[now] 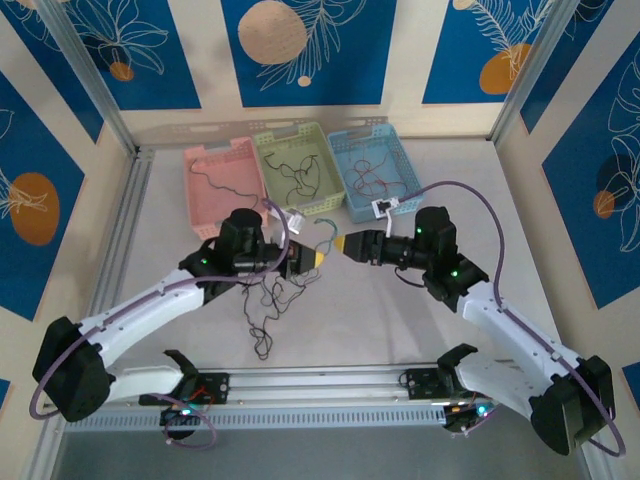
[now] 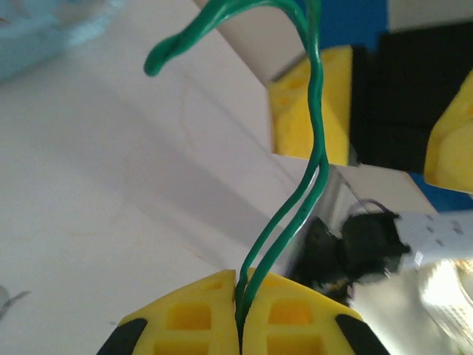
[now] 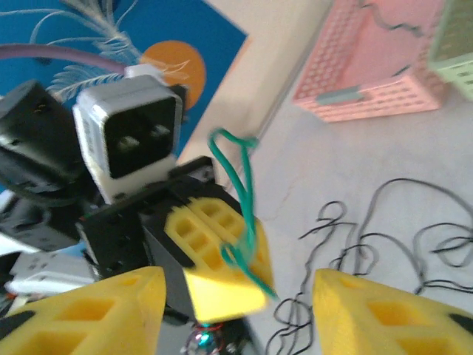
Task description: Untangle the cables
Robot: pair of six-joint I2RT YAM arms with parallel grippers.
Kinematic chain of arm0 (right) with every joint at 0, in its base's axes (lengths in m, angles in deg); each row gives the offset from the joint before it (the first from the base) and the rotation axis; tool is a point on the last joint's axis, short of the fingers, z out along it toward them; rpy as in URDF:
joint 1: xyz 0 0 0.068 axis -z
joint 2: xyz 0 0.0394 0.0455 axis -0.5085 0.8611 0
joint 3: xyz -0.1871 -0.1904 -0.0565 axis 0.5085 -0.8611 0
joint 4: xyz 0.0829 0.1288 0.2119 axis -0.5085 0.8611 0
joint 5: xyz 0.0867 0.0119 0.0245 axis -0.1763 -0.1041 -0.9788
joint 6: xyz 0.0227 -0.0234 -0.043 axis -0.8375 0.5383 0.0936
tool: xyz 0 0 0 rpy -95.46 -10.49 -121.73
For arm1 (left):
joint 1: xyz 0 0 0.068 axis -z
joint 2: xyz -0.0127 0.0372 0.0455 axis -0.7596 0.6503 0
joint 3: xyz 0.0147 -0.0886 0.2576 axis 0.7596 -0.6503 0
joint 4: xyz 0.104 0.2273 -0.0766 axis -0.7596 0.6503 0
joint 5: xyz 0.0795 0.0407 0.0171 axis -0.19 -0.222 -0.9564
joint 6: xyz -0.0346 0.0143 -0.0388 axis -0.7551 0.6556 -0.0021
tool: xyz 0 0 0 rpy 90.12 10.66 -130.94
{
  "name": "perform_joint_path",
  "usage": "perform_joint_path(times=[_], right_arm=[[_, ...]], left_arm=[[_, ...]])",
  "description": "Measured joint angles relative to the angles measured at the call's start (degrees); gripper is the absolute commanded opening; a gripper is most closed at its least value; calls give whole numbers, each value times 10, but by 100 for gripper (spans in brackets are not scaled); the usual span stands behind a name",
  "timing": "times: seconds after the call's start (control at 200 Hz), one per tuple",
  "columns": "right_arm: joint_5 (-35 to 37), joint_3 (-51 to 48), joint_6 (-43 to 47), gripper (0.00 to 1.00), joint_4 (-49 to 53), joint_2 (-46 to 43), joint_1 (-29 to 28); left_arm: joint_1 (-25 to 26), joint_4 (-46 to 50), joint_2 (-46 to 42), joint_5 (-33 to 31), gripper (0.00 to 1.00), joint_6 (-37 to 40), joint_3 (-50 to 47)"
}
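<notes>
Three slotted plastic baskets sit in a row at the far side of the white tabletop point(image 1: 400, 320): a pink basket point(image 1: 215, 150), a pale green basket point(image 1: 290, 133) in the middle and a light blue basket point(image 1: 365, 137), each with thin wires lying in it, dark in the first two and red in the light blue one.

Just on the near side of the pale green basket, the left gripper point(image 1: 318, 260) and the right gripper point(image 1: 350, 246) point at each other, tips close but apart. The left gripper's yellow jaws are pressed together on a thin green cable point(image 2: 292, 214), pinching a doubled strand right at the tips. The cable rises from there and bends into a loop held up off the tabletop. The right gripper's jaws are spread wide with nothing between them, one on each side of the left gripper's tips and not touching the green cable, as far as I can tell.

Further toward the arm bases from the pale green basket, a tangle of loose black cables point(image 1: 270, 305) lies on the tabletop, partly under the left gripper.
</notes>
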Motion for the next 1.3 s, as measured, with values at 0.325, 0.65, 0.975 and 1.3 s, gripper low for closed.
perform_joint_path(times=[0.325, 0.65, 0.975, 1.3], right_arm=[[73, -149, 28, 61, 2, -27, 142], [57, -173, 17, 59, -33, 14, 163], [40, -173, 7, 58, -56, 35, 175], [30, -162, 7, 62, -46, 49, 151]], left_arm=[[-171, 137, 81, -140, 0, 22, 126], [-280, 185, 234, -207, 13, 31, 212], [-332, 198, 312, -216, 69, 28, 260], [-303, 169, 60, -186, 74, 9, 41]])
